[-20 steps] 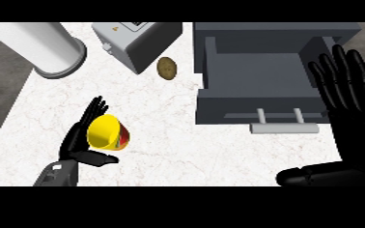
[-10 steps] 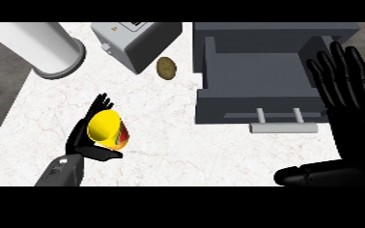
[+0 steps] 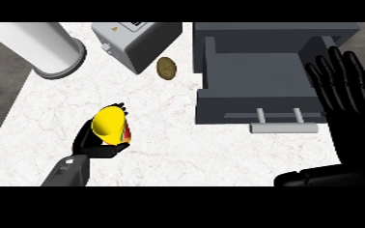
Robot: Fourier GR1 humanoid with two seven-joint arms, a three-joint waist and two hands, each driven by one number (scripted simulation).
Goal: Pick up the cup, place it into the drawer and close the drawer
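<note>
A yellow cup (image 3: 109, 124) with red on its outside is tilted on its side at the lower left of the counter. My left hand (image 3: 92, 144) curls round it from below, thumb under its rim. The grey drawer (image 3: 242, 106) stands open at the right, its inside bare, its handle (image 3: 281, 127) facing me. My right hand (image 3: 341, 91) is open, fingers straight and pointing up, at the drawer's right edge.
A silver toaster (image 3: 139, 41) stands at the back middle. A white cylinder (image 3: 41, 48) stands at the back left. A brown potato (image 3: 166, 68) lies between the toaster and the drawer. The white marble counter (image 3: 164, 149) ends at a dark strip at the far left.
My left hand has carried the cup slightly up and to the right, tilting it more. The right hand has barely shifted.
</note>
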